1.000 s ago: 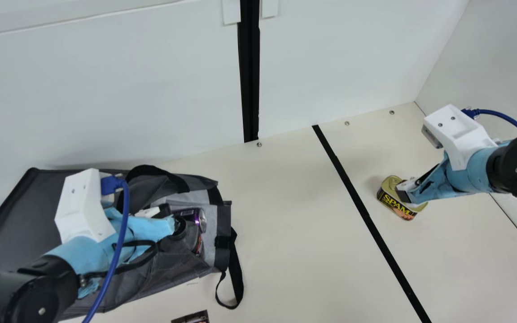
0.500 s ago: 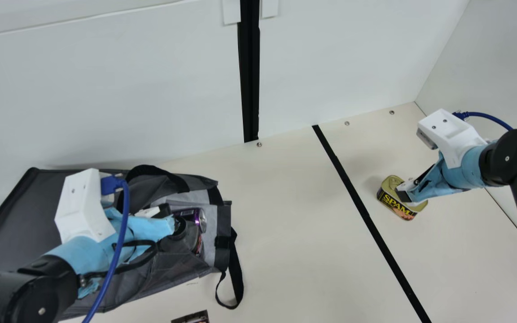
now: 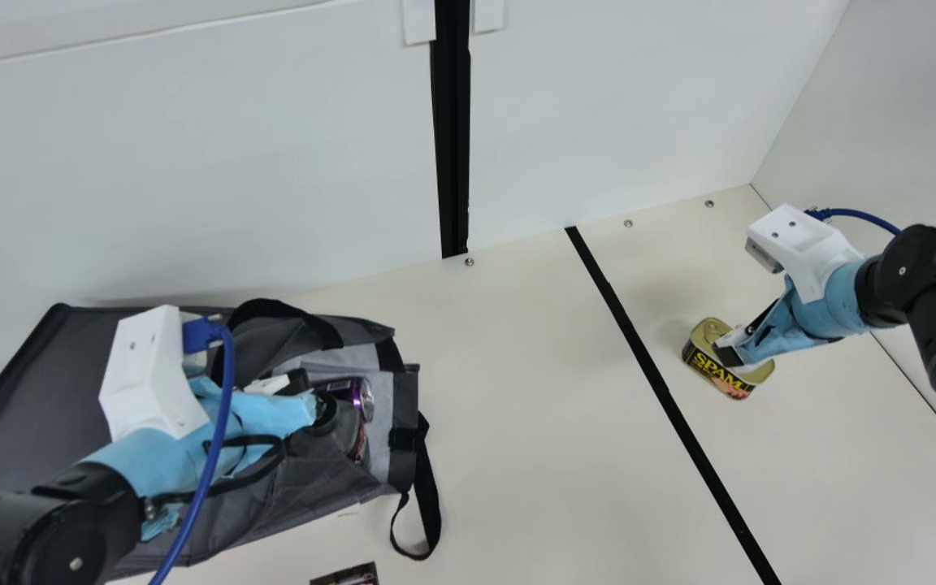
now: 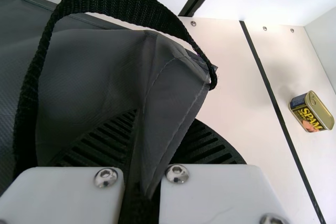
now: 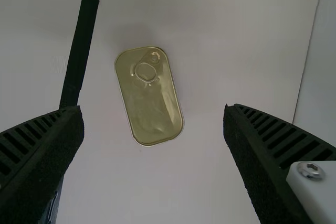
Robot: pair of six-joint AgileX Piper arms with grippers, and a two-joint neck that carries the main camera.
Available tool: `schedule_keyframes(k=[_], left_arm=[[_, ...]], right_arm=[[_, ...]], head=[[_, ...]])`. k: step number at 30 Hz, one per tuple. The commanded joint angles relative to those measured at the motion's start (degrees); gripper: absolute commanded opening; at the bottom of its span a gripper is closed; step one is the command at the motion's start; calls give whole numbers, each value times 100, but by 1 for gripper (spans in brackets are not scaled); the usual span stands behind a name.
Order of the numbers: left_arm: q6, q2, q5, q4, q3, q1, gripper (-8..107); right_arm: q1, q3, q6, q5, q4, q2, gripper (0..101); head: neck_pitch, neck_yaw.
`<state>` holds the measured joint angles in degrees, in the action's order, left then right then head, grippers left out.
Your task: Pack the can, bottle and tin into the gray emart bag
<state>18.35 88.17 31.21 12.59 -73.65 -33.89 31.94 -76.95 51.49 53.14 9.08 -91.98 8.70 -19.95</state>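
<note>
The tin (image 3: 716,372) lay at the main view's right, apparently just below the nearer, right claw (image 5: 152,109), spread apart; its long axis crossed the closing line. The left claw (image 4: 157,129) clamped the gray emart bag (image 3: 29,382).

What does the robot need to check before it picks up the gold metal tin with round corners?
- Black ribbed right gripper open: ok
- Gold metal tin lying flat, lined up with that gripper's opening: ok
- Tin gripped: not ok
- Black ribbed left gripper pinching the gray fabric bag: ok
- Shiny purple-and-silver can in the bag: ok
- Bottle surely in the bag: cannot tell
</note>
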Motion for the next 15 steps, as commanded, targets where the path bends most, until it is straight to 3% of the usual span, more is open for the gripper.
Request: schedule_keyframes(k=[1,15], left_arm=[[0,0,0,0,0,0,10],[0,0,0,0,0,0,10]], right_arm=[[14,-17,32,11,23,-75,91],[92,-60,287,24,153,-564,91]], head=[[130,-5],[130,-5]])
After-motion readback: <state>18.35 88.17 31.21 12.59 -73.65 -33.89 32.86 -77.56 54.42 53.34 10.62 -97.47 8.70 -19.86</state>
